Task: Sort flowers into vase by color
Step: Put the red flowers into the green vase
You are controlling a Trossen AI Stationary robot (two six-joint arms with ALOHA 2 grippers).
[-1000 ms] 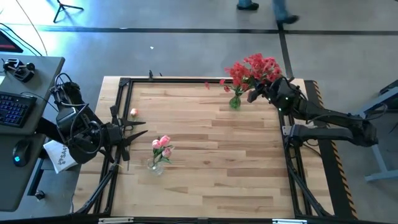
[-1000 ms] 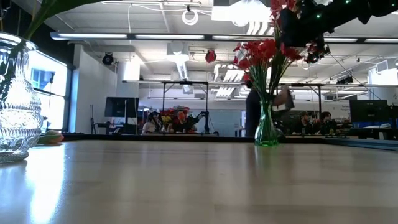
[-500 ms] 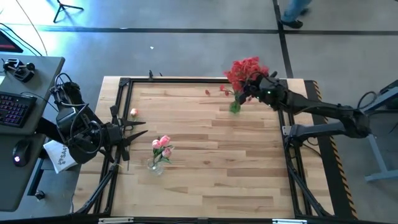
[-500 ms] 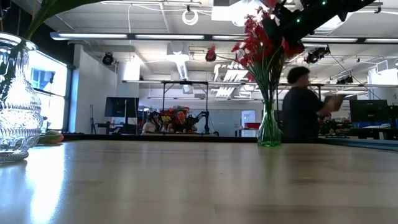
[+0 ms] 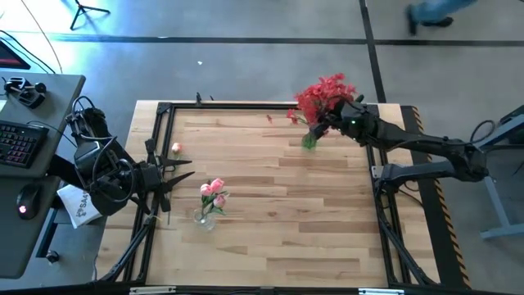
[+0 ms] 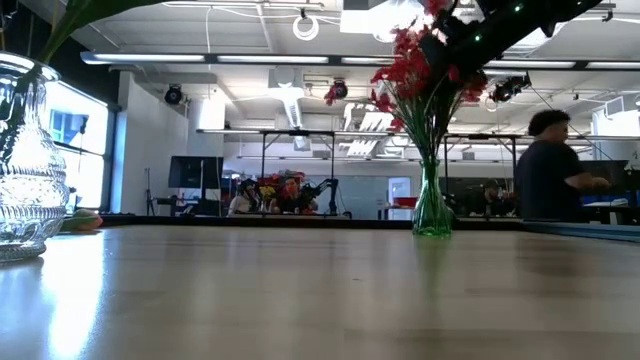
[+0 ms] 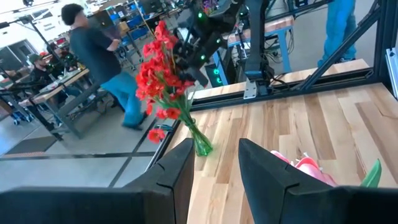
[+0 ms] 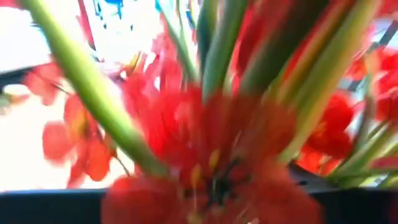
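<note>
Right gripper (image 5: 334, 117) of mine is up among the bushy red artificial flowers (image 5: 321, 97) at the far right of the wooden slatted table (image 5: 270, 213), level with their blossoms above the small green glass vase (image 5: 309, 140) they stand in. Whether its fingers are parted or closed on a stem I cannot tell; its own camera sees only red petals and green stems (image 8: 93, 93) pressed close. From table height the vase (image 6: 432, 205) stands upright on the wood with the red bunch (image 6: 420, 65) fanning above it. One red blossom (image 5: 291, 117) hangs out to the left of the bunch.

My left gripper (image 5: 182, 174) waits high above the left edge of the table, fingers (image 7: 180, 171) spread apart and holding nothing. Just right of it, the clear cut-glass vase (image 5: 205, 215) holds the pink tulip-like buds (image 5: 214, 191). A single pink bud (image 5: 175, 148) lies on the table near the far left rail. A person in a dark top (image 6: 548, 180) stands beyond the table.
</note>
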